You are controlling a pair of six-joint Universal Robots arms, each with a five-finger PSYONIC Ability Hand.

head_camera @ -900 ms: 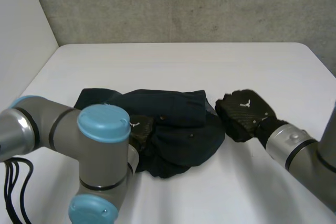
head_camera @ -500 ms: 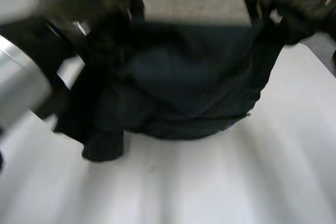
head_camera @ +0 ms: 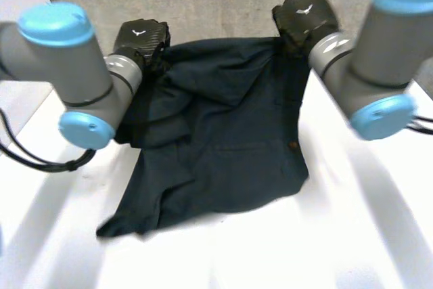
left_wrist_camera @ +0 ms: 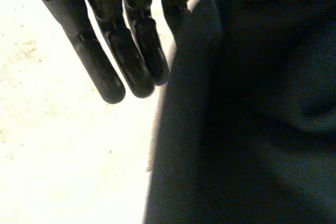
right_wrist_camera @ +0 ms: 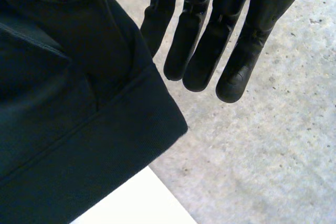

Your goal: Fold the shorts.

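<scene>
Spread-out step: left hand (head_camera: 140, 37) and right hand (head_camera: 304, 18) each pinch a top corner of the dark shorts (head_camera: 223, 140), fingers straight. Next, probably: lower them flat onto the table (head_camera: 338, 248).

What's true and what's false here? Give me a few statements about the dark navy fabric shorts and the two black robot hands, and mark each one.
1. The dark navy fabric shorts lie spread flat on the white table. False: they hang from both raised hands, with the lower end down at the table.
2. The left hand holds one upper corner of the shorts. True.
3. The right hand rests on the table, apart from the shorts. False: it is raised and holds the other upper corner.
4. In the right wrist view, the fingers are straight, with the cloth beside them. True.
</scene>
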